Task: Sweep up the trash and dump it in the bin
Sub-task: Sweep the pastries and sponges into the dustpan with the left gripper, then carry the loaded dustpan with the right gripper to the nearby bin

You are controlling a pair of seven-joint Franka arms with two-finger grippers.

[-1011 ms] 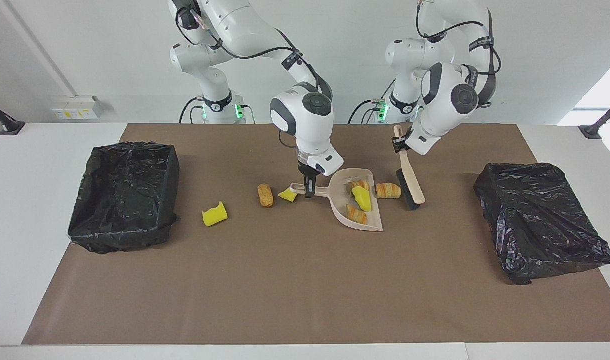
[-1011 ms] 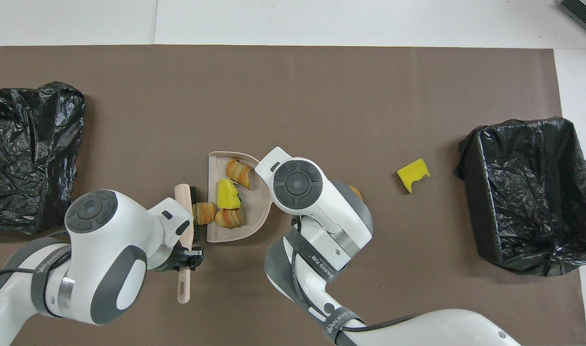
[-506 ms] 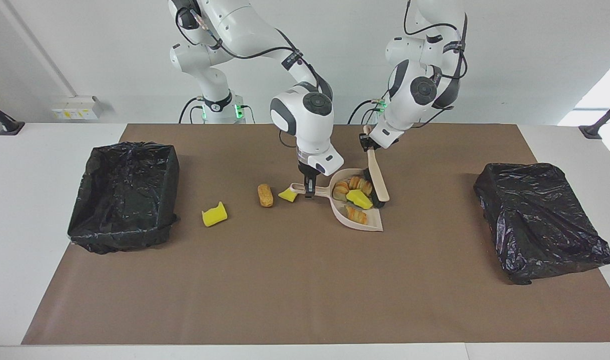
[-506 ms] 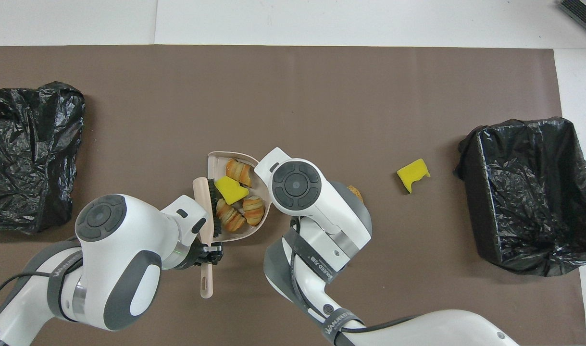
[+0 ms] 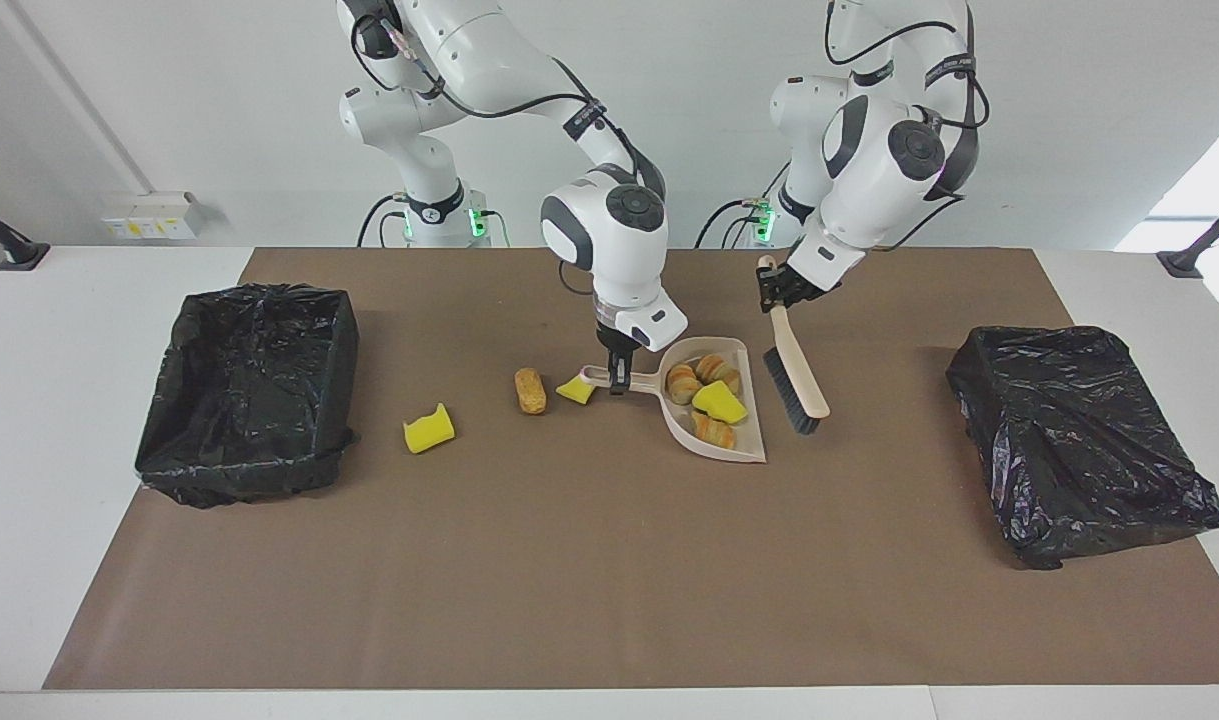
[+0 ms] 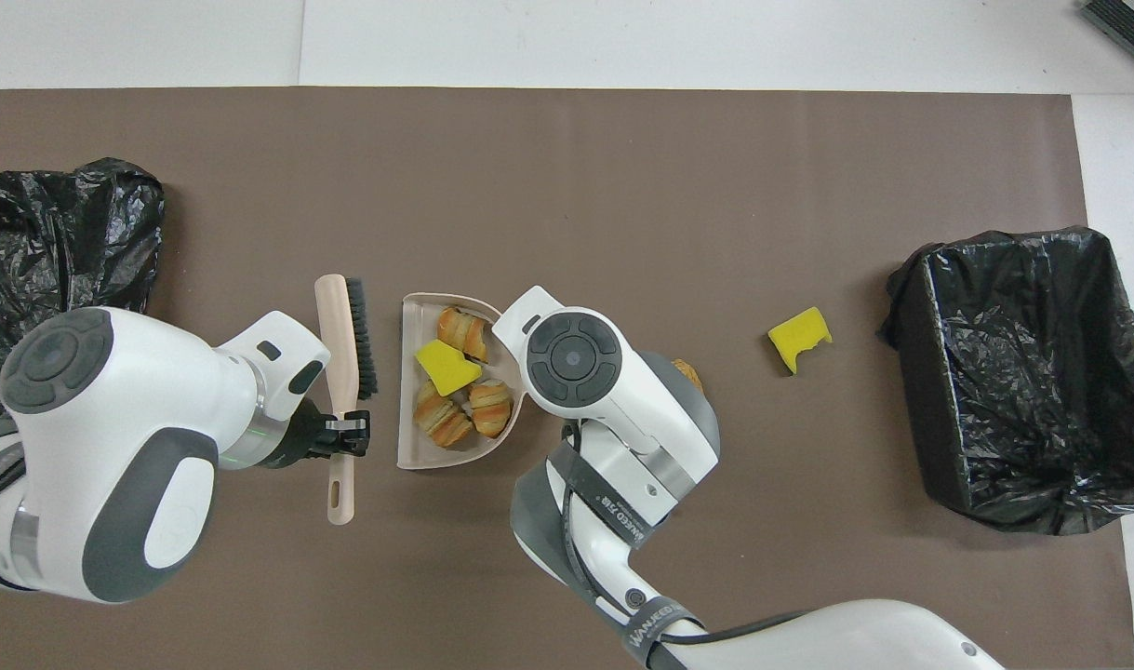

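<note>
A beige dustpan (image 5: 752, 447) lies flat mid-mat, its mouth toward the left arm's end. In it sits trash: three croissant pieces (image 5: 682, 383) and a yellow sponge chunk (image 5: 720, 402). My right gripper (image 5: 619, 378) is shut on the pan's handle; its wrist hides it in the overhead view. My left gripper (image 5: 775, 290) is shut on the handle of the beige hand brush (image 5: 795, 377), which slants down beside the pan's mouth (image 6: 416, 453). Loose trash lies toward the right arm's end: a sponge bit (image 5: 575, 389) by the handle, a bread roll (image 5: 530, 390) and a notched yellow sponge (image 5: 429, 428).
An open bin lined with a black bag (image 5: 249, 400) stands at the right arm's end of the brown mat. A closed-looking black-bagged box (image 5: 1079, 440) sits at the left arm's end. White table borders the mat on all sides but the arms' side.
The left arm swept the brush across the pan's mouth, pushing a loose croissant piece into the pan, then drew the brush back out toward its own end. The right arm and pan stayed put.
</note>
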